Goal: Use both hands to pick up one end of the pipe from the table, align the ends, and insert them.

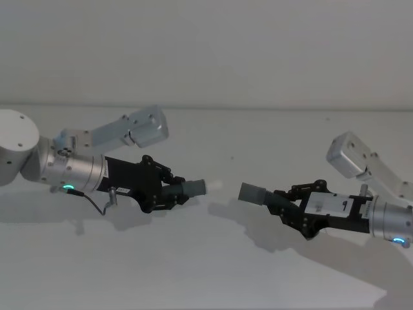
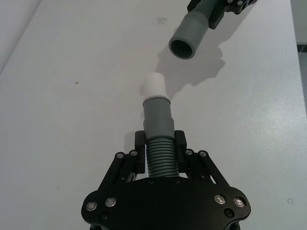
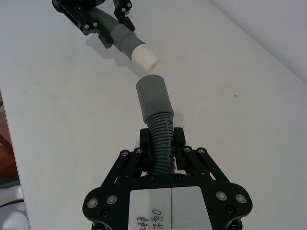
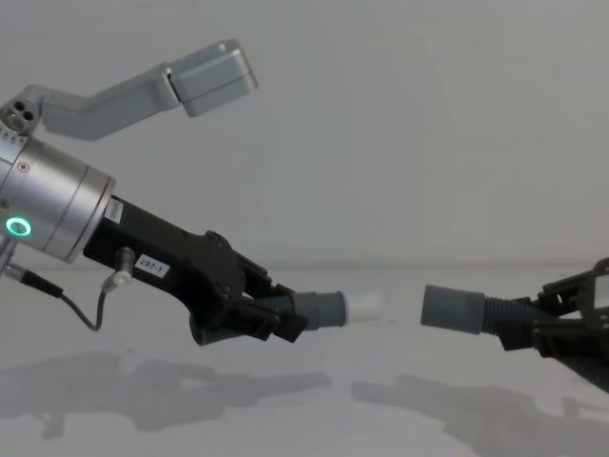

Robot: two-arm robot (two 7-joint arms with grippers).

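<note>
Both pipe pieces are held above the white table (image 1: 206, 265), facing each other with a small gap. My left gripper (image 1: 173, 192) (image 2: 159, 143) is shut on the ribbed part of the left piece (image 4: 324, 309). That piece's grey cuff (image 2: 157, 115) ends in a white tip (image 2: 154, 86) (image 4: 366, 307) pointing right. My right gripper (image 1: 281, 201) (image 3: 163, 139) is shut on the ribs of the right piece, whose open grey cuff (image 3: 152, 98) (image 4: 452, 308) (image 2: 187, 38) faces the white tip (image 3: 145, 56). In the chest view the two ends sit at nearly the same height.
The arms' shadows lie on the table under the grippers. A pale wall rises behind the table's far edge (image 1: 258, 108). A thin black cable (image 4: 81, 305) hangs under the left wrist.
</note>
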